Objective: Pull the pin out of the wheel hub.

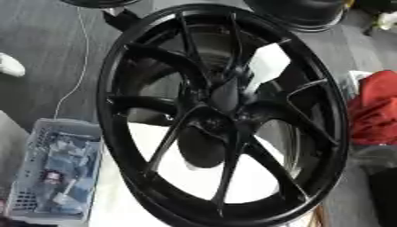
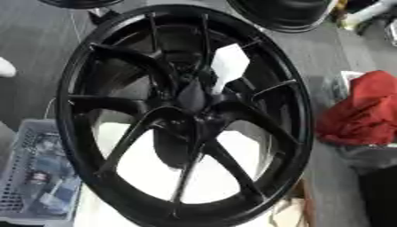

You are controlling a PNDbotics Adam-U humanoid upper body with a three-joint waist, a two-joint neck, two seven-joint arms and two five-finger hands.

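black wheel hub [image 1: 225, 115], hands perhaps hidden

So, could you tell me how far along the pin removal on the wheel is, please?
Done: nothing that shows; the dark pin still stands in the middle of the hub. In hand: the black wheel stands tilted on the white table with its hub towards the camera, but no hand shows clearly against it. Left, as far as one can judge: reaching the hub and pulling the pin.
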